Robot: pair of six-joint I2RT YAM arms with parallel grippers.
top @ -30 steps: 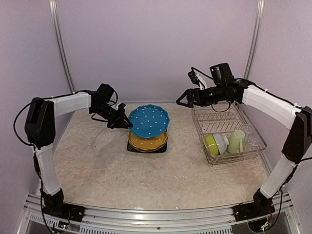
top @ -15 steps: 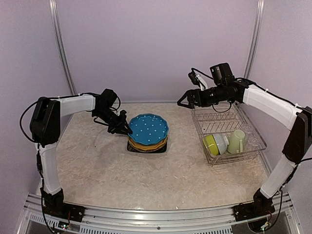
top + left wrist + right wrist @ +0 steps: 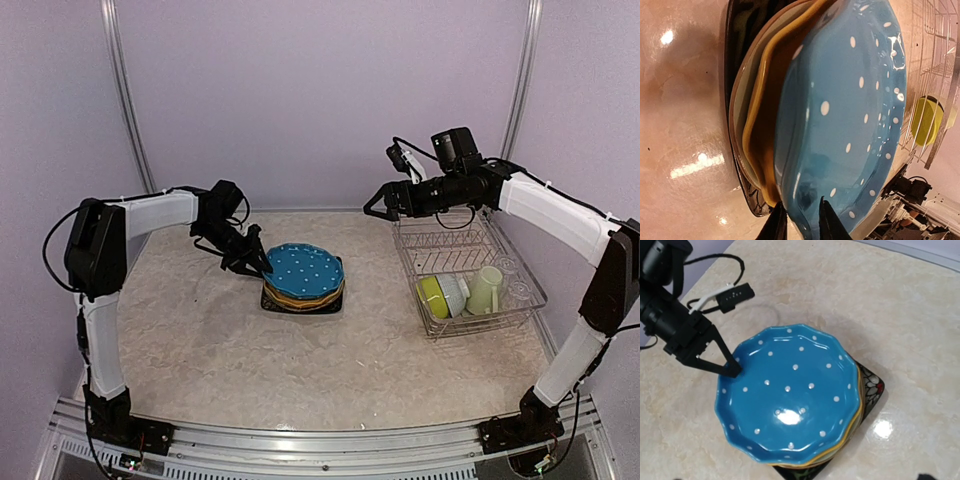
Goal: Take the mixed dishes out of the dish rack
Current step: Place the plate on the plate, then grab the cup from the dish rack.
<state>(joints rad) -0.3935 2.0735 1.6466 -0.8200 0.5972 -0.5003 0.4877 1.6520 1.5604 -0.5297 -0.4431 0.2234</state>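
My left gripper (image 3: 262, 268) is opening at the left rim of the blue white-dotted plate (image 3: 305, 270), which lies on top of the stack. Its fingertips (image 3: 800, 220) straddle that rim. Under it lie the orange plate (image 3: 762, 125), the pale green plate (image 3: 742, 100) and the black square plate (image 3: 870, 385). The silver dish rack (image 3: 440, 245) at the right holds the lime bowl (image 3: 432, 296), the white bowl (image 3: 455, 292), the pale green mug (image 3: 486, 290) and two clear glasses (image 3: 520, 292). My right gripper (image 3: 372, 208) hovers open and empty above the rack's far left corner.
The stack sits mid-table, left of the rack. The rack's upright prongs at the back hold nothing. Purple walls close in the back and sides. The left arm's cable (image 3: 720, 295) trails near the stack.
My left gripper lowered the tilted blue plate down and right until it lies flat on the orange plate. The right gripper stayed about where it was.
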